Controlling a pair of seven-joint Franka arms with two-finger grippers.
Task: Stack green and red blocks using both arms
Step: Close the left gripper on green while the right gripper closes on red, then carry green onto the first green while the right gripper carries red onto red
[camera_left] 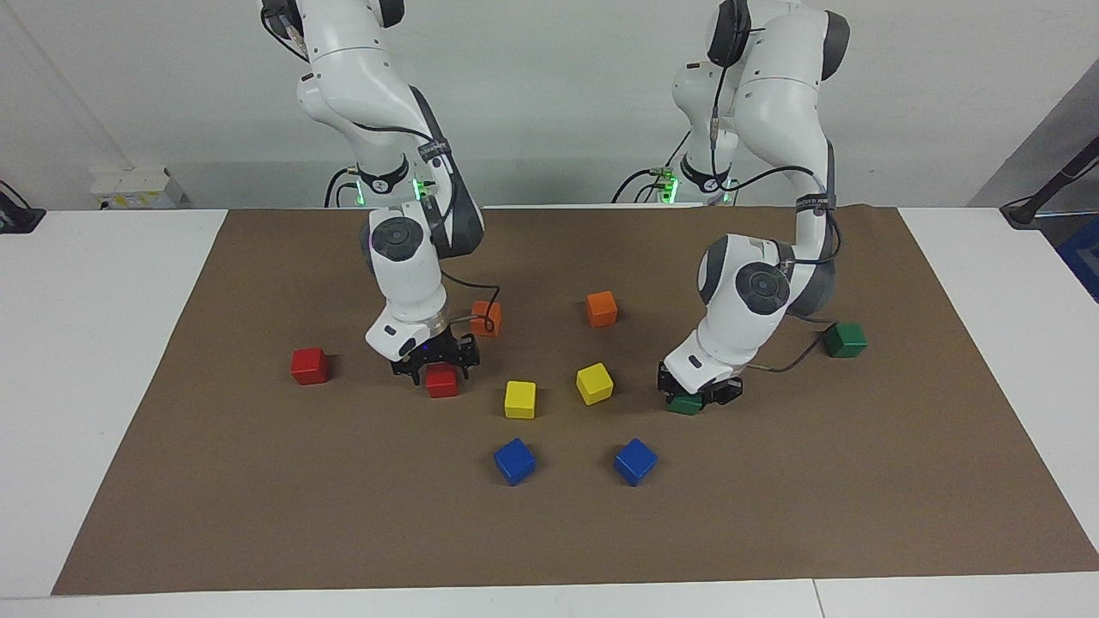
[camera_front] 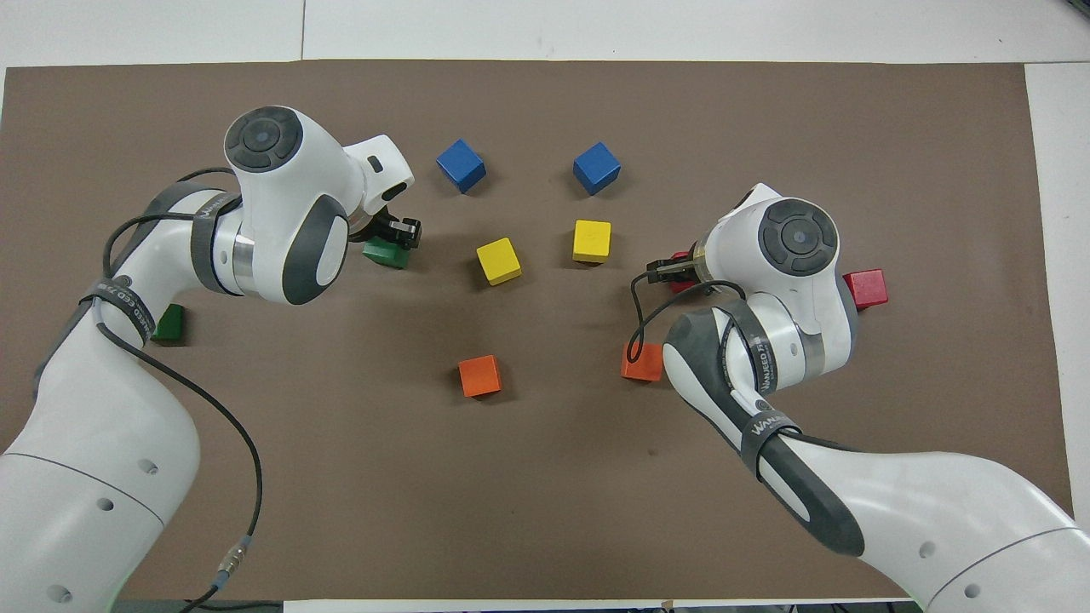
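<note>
My right gripper (camera_left: 436, 367) (camera_front: 667, 271) is low over a red block (camera_left: 442, 381) (camera_front: 680, 274) that stands on the brown mat; its fingers straddle the block with gaps on both sides. A second red block (camera_left: 309, 366) (camera_front: 865, 288) stands beside it toward the right arm's end. My left gripper (camera_left: 700, 393) (camera_front: 398, 234) is down at a green block (camera_left: 685, 404) (camera_front: 385, 253), which shows partly under it. A second green block (camera_left: 845, 340) (camera_front: 169, 323) stands nearer to the robots, toward the left arm's end.
Two orange blocks (camera_left: 602, 309) (camera_left: 486, 318) lie nearer to the robots between the arms. Two yellow blocks (camera_left: 519, 399) (camera_left: 594, 383) stand mid-mat between the grippers. Two blue blocks (camera_left: 514, 461) (camera_left: 635, 461) lie farther out. The brown mat (camera_left: 258, 515) covers the white table.
</note>
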